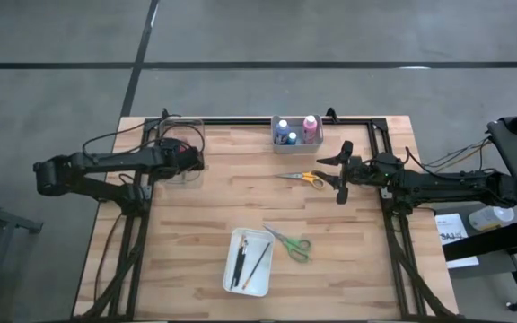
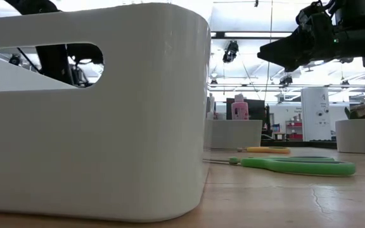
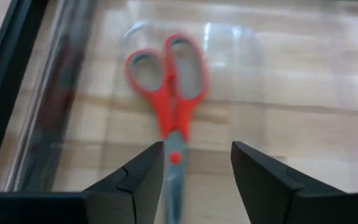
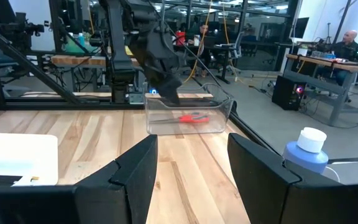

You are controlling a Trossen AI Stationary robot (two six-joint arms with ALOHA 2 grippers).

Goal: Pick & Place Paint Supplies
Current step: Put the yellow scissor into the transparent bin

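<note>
The red-handled scissors (image 3: 169, 87) lie flat on the floor of a clear bin (image 1: 182, 154) at the table's far left; they also show in the right wrist view (image 4: 193, 118). My left gripper (image 3: 197, 168) hangs open over that bin, slanting down, its fingers apart above the blade end and touching nothing. My right gripper (image 1: 342, 170) stands open and level above the table's right side, just right of the orange-handled scissors (image 1: 302, 178), which lie flat on the wood. The green-handled scissors (image 1: 290, 242) lie flat nearer the front.
A white tray (image 1: 260, 280) at the front centre holds thin dark brushes (image 1: 240, 265). A grey bin (image 1: 296, 139) at the far edge holds upright bottles, among them a pink one (image 1: 310, 126) and a blue one (image 1: 282, 130). Bare wood lies between the bins.
</note>
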